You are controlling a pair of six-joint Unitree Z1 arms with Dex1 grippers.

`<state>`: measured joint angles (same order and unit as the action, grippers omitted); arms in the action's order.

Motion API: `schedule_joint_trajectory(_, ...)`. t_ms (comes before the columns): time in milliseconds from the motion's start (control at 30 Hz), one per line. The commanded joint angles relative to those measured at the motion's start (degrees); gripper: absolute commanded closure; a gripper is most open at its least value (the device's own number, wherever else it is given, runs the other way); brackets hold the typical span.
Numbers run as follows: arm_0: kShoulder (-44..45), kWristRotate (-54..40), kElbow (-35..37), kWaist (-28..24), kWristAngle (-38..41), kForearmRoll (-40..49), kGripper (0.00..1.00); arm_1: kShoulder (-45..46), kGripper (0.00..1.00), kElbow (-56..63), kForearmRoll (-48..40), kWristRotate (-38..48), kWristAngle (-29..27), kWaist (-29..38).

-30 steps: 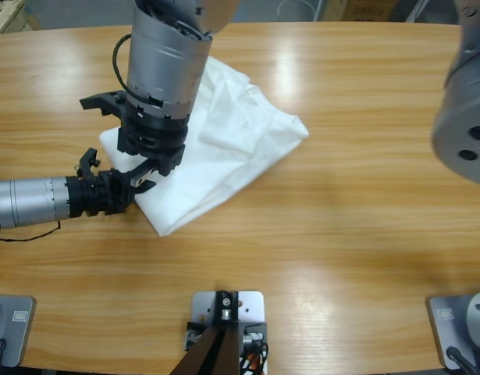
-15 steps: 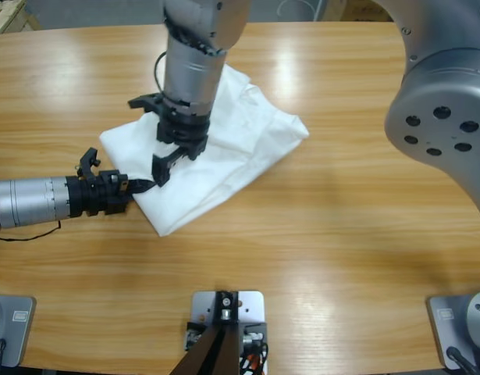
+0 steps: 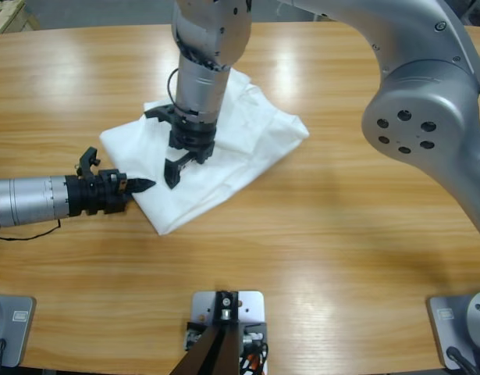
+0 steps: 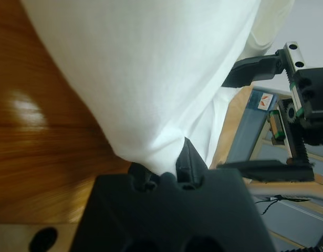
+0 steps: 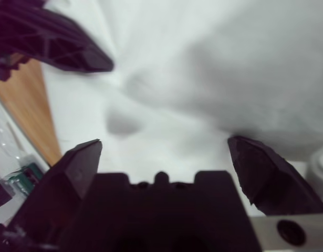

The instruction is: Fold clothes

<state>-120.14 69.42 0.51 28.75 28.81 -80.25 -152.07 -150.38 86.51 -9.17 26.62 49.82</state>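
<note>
A white T-shirt lies folded roughly flat left of the table's middle. My left gripper reaches in from the left edge and is shut on the shirt's near-left hem; in the left wrist view the cloth drapes up out of the pinched jaws. My right gripper comes down from the top and hangs open just over the shirt's left part, a short way from the left gripper. The right wrist view shows white cloth between the spread jaws, with nothing held.
The wooden table stretches bare to the right and front of the shirt. The right arm's large silver elbow hangs over the table's right part. The left gripper's tip shows at the upper left of the right wrist view.
The right gripper has come down toward the shirt and shifted a little right, away from the left gripper. The left arm and the shirt have stayed put.
</note>
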Motion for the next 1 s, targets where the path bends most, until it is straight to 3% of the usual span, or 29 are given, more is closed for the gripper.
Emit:
schedule_joint_trajectory(33, -5.3, -1.1, -3.7, -1.6, 0.8, 0.8, 1.000, -2.1, 0.013, -8.7, 5.7, 1.1, -5.9, -6.6)
schedule_joint_trajectory(467, -5.7, -1.3, -3.7, -1.8, 1.2, 0.6, 1.000, 3.3, 0.013, -4.6, 5.7, 1.6, -14.4, -17.7)
schedule_joint_trajectory(700, -5.7, -1.4, -3.7, -1.8, 1.3, 0.5, 1.000, 6.2, 0.013, 0.2, 5.6, 1.8, -17.4, -19.8)
schedule_joint_trajectory(900, -6.2, -3.4, -3.8, -0.3, 1.6, -0.3, 1.000, 13.8, 0.013, 4.8, 5.4, 2.6, -20.5, -28.8)
schedule_joint_trajectory(1000, -5.4, -3.4, -3.8, -1.3, 1.6, -0.3, 1.000, 16.0, 0.013, 6.9, 5.1, 2.6, -20.5, -30.0)
